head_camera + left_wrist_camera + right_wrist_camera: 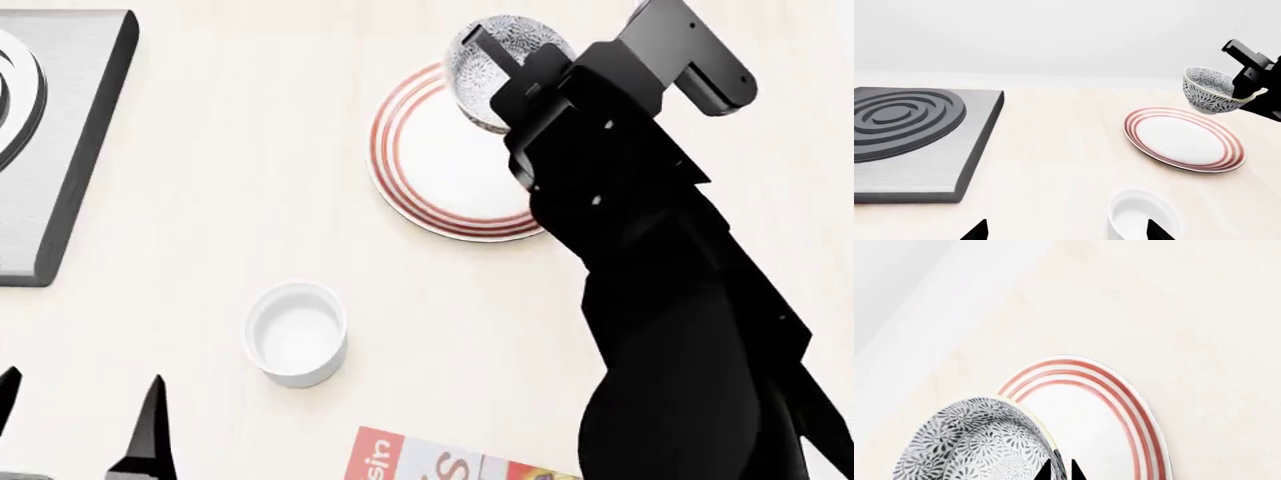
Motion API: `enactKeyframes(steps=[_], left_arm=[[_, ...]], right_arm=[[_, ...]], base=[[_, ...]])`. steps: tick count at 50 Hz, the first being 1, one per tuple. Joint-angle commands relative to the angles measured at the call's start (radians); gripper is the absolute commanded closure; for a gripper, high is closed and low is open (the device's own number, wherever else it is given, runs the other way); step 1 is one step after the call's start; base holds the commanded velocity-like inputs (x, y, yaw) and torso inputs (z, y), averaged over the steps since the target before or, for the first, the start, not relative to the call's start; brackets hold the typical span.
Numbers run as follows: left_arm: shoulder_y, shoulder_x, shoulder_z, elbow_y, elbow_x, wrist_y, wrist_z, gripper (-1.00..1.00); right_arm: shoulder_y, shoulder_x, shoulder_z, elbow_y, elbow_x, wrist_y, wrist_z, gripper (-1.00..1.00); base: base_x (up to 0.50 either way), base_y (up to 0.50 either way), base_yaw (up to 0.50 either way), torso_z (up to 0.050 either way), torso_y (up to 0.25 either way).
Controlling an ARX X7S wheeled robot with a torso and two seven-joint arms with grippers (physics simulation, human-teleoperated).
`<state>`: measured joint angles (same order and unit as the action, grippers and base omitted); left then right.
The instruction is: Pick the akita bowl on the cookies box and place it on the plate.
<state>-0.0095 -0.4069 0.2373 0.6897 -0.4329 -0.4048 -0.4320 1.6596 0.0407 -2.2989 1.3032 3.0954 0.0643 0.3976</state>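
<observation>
The akita bowl [1211,91] [507,55] [977,445], white with a dense grey floral pattern, hangs in the air over the far edge of the plate [1184,139] [447,170] [1104,425]. My right gripper [1061,471] [514,70] is shut on the bowl's rim, one finger inside and one outside. The plate is white with red rings and lies on the table. A corner of the cookies box [441,462] shows at the near edge of the head view, with nothing seen on it. My left gripper [1066,232] [80,410] is open and holds nothing, near the white cup.
A plain white cup [1142,217] [296,332] stands on the pale wooden table between my left gripper and the plate. A grey stove block with a ringed burner [911,135] [54,130] takes up the far left. My right arm [667,300] hides the table's right side.
</observation>
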Motion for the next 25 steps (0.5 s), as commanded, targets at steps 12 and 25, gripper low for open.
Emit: enactKeyframes(steps=[12,25], left_arm=[[0.001,0.012,-0.051,0.015,-0.036,0.016,0.028,-1.0],[-0.003,0.006,-0.054,0.027,-0.047,0.005,0.018,-1.0]], right_arm=[[-0.024,-0.04,0.107,0.006,-0.069,0.004,-0.011,1.0],[-0.044,-0.04,0.16,0.006,-0.118,-0.005,0.001,1.0]], base=[[0.0,0.0,0.0,0.0,0.0],[0.0,0.0,0.0,0.0,0.0]])
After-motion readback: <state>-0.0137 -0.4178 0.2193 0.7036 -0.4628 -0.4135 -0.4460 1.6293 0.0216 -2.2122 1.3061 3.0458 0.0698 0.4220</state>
